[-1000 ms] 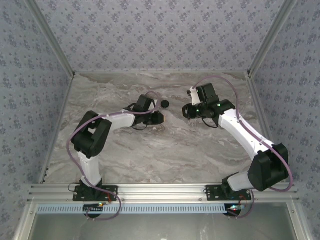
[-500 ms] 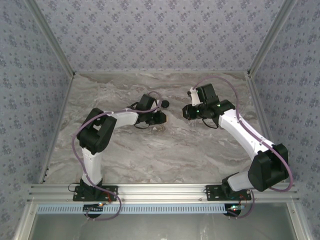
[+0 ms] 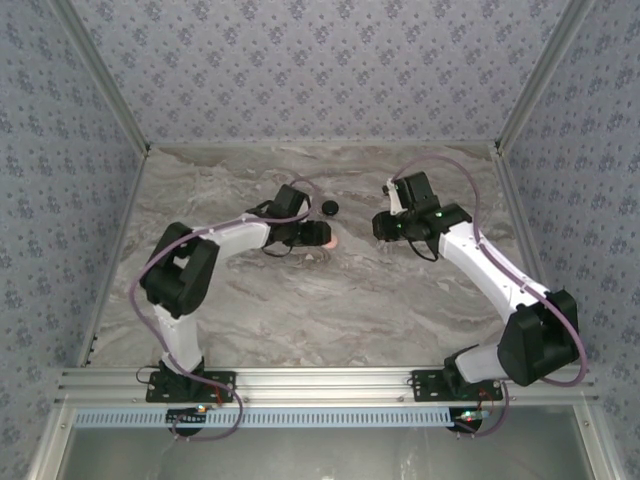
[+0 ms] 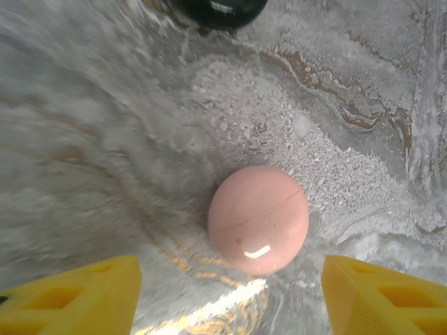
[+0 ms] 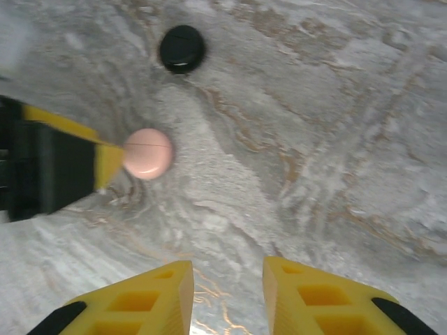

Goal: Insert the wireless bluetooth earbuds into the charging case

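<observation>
- Pink charging case [image 4: 258, 218], shut along its seam, lies on the marble counter [image 4: 349, 105], just ahead of the wide-spread yellow fingers of my left pincer [image 4: 230, 289], which is released and grips nothing.
- My right pincer [image 5: 227, 296] hovers nearby, fingers parted and empty.
- A black case [image 5: 182, 48] sits beyond the pink one, apart from it.

A: Bright, even, soft light from overhead; shadows on the marble table [image 3: 250, 300] are faint.
B: Any glare?
A: One small white highlight on the pink charging case [image 4: 258, 218], and a bright streak on the table below it. The left wrist view smears toward its left edge, and the black disc [image 4: 220, 8] is out of focus
</observation>
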Controlling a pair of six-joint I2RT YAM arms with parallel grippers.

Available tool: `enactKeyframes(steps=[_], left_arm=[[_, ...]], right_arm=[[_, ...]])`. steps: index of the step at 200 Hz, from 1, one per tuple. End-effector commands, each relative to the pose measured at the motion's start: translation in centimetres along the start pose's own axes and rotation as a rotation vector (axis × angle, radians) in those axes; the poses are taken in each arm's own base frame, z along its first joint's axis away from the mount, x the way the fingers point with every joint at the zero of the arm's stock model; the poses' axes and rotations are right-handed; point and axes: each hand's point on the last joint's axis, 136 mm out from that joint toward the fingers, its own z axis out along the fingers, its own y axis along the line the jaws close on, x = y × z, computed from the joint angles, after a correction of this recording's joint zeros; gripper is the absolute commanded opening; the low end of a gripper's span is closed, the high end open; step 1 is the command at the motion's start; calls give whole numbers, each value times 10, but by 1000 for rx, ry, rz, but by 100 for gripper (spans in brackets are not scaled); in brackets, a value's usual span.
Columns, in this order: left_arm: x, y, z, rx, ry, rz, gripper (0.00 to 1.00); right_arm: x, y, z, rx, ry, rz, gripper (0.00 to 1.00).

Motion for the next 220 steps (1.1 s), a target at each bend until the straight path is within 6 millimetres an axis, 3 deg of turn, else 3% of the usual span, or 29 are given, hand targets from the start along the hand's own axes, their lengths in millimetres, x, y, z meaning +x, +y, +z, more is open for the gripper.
enactKeyframes(steps=[1, 59, 124, 165, 220], left_arm=[[-15, 11, -43, -123, -87, 85, 72], [-36, 67, -126, -457, -267, 185, 77], [-44, 155, -184, -792, -433, 197, 89], [-37, 202, -198, -863, -479, 208, 97], [-25, 223, -187, -633, -614, 239, 99]], right_arm=[[-4, -32, -12, 157, -69, 31, 33], [-3, -104, -27, 478, -210, 53, 43], [12, -170, -20, 634, -305, 142, 59], [23, -196, 0, 565, -319, 183, 61], [20, -188, 24, 410, -440, 72, 65]])
